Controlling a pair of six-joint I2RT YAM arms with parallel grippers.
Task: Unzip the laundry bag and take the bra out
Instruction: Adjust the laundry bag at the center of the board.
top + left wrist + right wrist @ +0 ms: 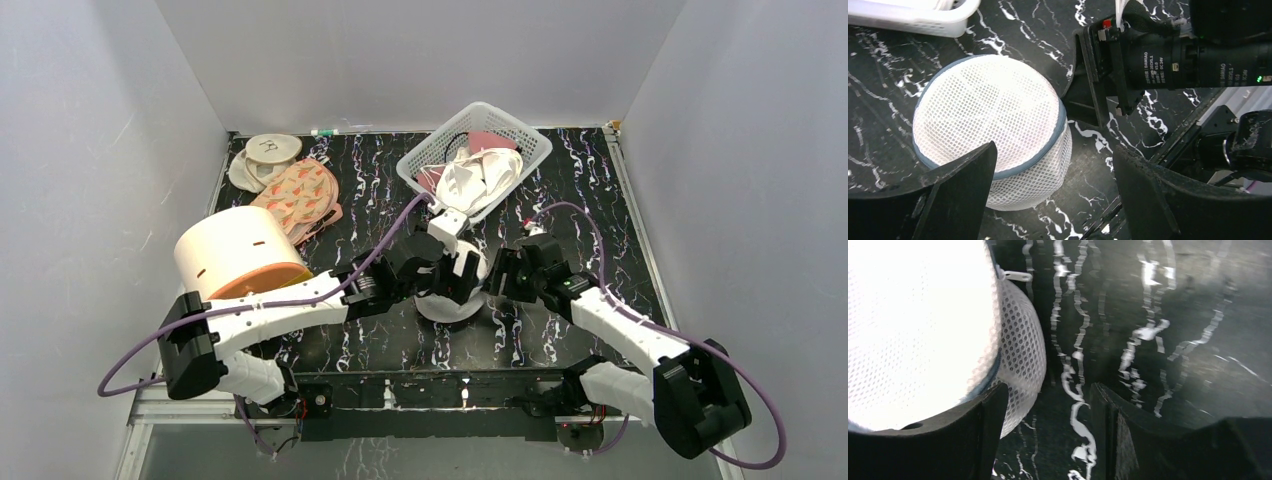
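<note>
The laundry bag (448, 305) is a small round white mesh case with a grey-blue rim zipper, lying at the table's middle between both grippers. In the left wrist view the bag (988, 115) lies closed, its side under my open left gripper (1054, 150). The left gripper (455, 272) hovers over the bag in the top view. My right gripper (500, 277) is open just right of the bag. In the right wrist view the bag (923, 330) fills the left, its white zipper pull (1015, 275) shows at the rim, and the right gripper (1048, 387) holds nothing. The bra is hidden.
A white lattice basket (520, 135) with white cloth stands at the back middle. A cream cylinder with an orange base (235, 255) lies at the left. Peach floral pads (300, 195) and white pads (270, 150) lie at the back left. The right arm (1168, 55) is close beside the bag.
</note>
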